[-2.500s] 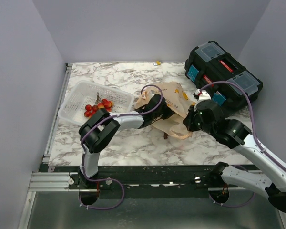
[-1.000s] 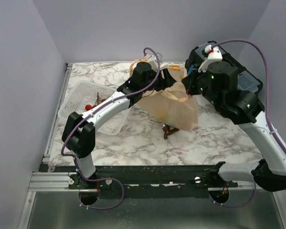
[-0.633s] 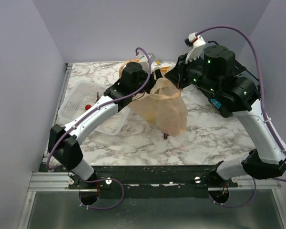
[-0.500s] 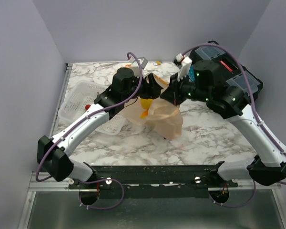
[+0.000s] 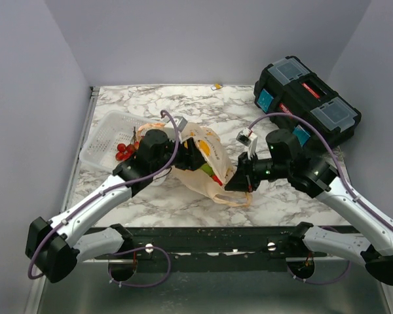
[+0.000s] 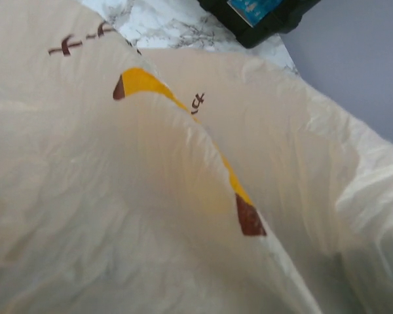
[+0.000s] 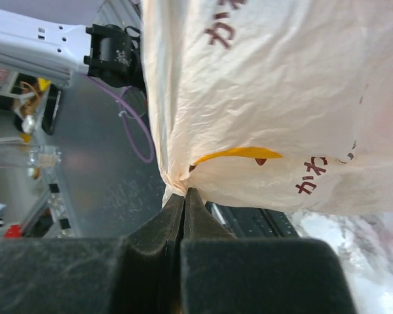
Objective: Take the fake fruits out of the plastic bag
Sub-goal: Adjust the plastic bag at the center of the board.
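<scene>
The right gripper (image 7: 183,196) is pressed shut on a thin fold of the plastic bag (image 7: 262,98), the film being pinched between the dark pads. The left gripper (image 5: 185,154) is set against the bag's far left end, and its jaws are partly open, though only crinkled film and a yellow banana print are shown by its own camera. Between the two grippers the bag is held well above the white, grey-veined marble table (image 5: 183,104), near the middle and towards the near edge. The fake fruits (image 5: 205,169) are seen as a green and a red patch at the bag's near side. A white mesh basket (image 5: 101,134) is placed to the left, with a bunch of red berries (image 5: 126,149) in its near corner. A black toolbox (image 5: 308,101) with blue latches is set at the far right corner. The table is enclosed by plain grey-lilac walls (image 5: 203,39) on three sides. The bag's long axis is run diagonally, from far left to near right, and a loop handle is spread flat at the near right end.
</scene>
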`<state>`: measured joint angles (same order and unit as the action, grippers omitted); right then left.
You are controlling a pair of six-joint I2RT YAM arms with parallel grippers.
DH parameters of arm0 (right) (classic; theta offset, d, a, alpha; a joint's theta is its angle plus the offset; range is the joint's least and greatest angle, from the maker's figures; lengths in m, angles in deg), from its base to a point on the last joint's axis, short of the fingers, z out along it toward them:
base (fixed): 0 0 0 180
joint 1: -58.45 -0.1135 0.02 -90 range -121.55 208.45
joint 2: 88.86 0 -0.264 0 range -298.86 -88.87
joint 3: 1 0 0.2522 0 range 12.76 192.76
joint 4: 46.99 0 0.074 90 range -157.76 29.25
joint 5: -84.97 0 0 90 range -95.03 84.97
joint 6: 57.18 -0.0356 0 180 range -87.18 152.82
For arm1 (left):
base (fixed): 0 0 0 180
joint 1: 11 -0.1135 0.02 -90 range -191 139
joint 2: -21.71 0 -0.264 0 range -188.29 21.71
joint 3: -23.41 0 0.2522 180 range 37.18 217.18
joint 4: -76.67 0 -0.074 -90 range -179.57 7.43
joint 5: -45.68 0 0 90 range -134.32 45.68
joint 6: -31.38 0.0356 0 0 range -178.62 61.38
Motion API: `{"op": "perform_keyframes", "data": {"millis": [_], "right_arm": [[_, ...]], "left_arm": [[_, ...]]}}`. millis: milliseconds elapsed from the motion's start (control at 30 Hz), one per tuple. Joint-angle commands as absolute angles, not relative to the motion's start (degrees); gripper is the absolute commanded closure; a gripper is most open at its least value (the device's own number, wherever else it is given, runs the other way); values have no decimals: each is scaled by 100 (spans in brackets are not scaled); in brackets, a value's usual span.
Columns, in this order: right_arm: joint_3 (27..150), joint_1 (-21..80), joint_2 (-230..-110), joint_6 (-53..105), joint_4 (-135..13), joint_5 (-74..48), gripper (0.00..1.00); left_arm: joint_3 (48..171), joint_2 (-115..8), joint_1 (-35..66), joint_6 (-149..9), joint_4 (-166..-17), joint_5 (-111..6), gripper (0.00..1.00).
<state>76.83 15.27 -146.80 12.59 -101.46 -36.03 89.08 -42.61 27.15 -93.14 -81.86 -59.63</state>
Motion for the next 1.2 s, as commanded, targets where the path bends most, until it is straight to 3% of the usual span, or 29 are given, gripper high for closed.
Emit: {"op": "perform_keyframes", "data": {"millis": [0,200,433,767,1167], "right_arm": [[7217,1450,-14445,402,-9179,-4024,99],[7488,1203,-14448,106,-9026,-3822,99],[6820,-145,-14791,-422,-8914,-2365,99],[6326,-353,-14051,-884,-10296,-718,99],[6116,-355,-13778,-881,-9661,-1234,99]], "left_arm": [[8058,-3422,2954,-9328,-8823,-5965,43],[7292,-2553,3110,-9105,-9131,-6073,44],[6723,-2492,3364,-9214,-9263,-5267,49],[6417,-3195,4050,-9666,-9870,-3666,52],[7609,-5197,3657,-8921,-9667,-2990,47]]}}
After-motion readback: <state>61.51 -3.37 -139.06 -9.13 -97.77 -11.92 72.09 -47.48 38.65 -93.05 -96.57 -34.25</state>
